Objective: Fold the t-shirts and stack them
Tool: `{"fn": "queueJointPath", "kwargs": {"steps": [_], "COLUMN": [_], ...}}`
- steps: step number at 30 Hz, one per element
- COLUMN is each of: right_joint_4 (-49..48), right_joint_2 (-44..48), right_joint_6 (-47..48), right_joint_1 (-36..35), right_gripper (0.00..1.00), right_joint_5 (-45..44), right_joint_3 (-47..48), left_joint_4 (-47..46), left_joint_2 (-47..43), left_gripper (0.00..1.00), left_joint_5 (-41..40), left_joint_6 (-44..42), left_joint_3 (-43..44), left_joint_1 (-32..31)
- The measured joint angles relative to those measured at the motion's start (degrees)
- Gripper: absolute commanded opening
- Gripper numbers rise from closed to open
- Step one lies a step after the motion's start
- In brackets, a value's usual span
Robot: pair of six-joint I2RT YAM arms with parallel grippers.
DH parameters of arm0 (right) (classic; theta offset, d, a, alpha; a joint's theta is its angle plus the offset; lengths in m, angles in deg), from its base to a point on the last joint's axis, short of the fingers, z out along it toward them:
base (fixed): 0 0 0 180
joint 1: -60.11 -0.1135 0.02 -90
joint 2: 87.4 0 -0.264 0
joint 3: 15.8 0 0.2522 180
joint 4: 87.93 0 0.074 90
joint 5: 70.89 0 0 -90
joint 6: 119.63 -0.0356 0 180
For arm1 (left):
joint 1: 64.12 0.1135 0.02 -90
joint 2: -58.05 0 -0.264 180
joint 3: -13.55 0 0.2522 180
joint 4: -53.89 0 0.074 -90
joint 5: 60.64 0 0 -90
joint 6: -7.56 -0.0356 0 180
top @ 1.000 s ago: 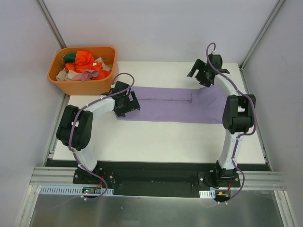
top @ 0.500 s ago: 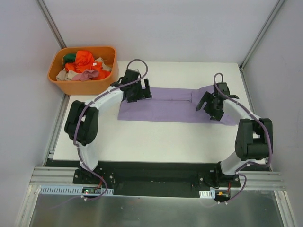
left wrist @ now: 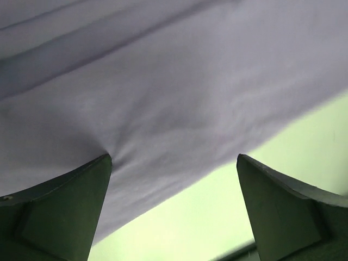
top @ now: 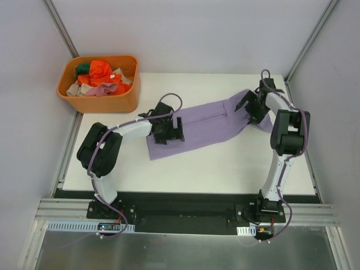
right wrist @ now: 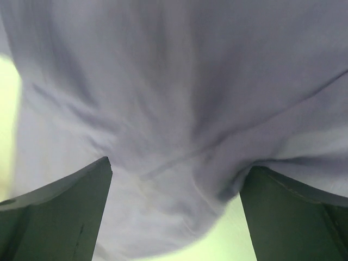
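Purple t-shirt (top: pixel 209 124), folded to a strip, far-right corner. Left gripper (top: pixel 170 131), right gripper (top: pixel 251 107) splayed on it; cross-fold, stacking pending.

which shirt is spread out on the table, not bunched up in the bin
The purple fabric t-shirt, lying stretched out diagonally on the white table; the other clothes are crumpled in the orange plastic basket.

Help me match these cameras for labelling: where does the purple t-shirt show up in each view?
Top external: the purple t-shirt lies slanted across the middle of the table, between the two arms.
Left wrist: the purple t-shirt fills the top and left.
Right wrist: the purple t-shirt fills nearly the whole frame.
Shared landmark: the pale table beyond the shirt's edge.
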Motion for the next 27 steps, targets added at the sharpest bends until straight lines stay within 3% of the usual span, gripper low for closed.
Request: {"fn": "queueJointPath", "kwargs": {"steps": [4, 6, 9, 14, 19, 22, 27], "right_joint_4": [7.37, 8.07, 8.24, 7.61, 10.08, 8.24, 2.40], "right_joint_2": [-20.26, -27.45, -30.97, -23.74, -12.39, 0.31, 21.92], "right_joint_6": [2.25, 3.98, 6.14, 9.66, 13.99, 17.22, 23.71], "right_joint_1": [-0.57, -1.38, -3.10, -5.84, -6.38, -6.95, -15.72], "right_gripper": [0.96, 0.96, 0.96, 0.96, 0.96, 0.96, 0.96], "right_joint_5": [2.80, 4.24, 5.46, 3.50, -0.74, -2.51, -2.43], "right_joint_3": [33.79, 45.92, 52.35, 43.08, 34.49, 20.22, -8.44], "left_joint_4": [-0.61, -0.90, -0.09, -2.01, -1.97, -0.90, 0.31], "left_joint_2": [-2.99, -2.54, -0.04, 0.74, -5.66, -12.48, -22.88], "left_gripper": [0.99, 0.99, 0.99, 0.99, 0.99, 0.99, 0.99], "left_joint_5": [9.57, 13.44, 19.65, 23.54, 19.10, 14.78, 6.67], "left_joint_6": [2.36, 2.38, 2.36, 1.77, 0.09, -0.11, 1.73], "left_joint_3": [-4.46, -4.07, 0.44, 7.41, 3.52, -2.99, -15.17], "left_joint_1": [-9.60, -14.21, -19.32, -19.69, -18.12, -14.56, 0.22]}}
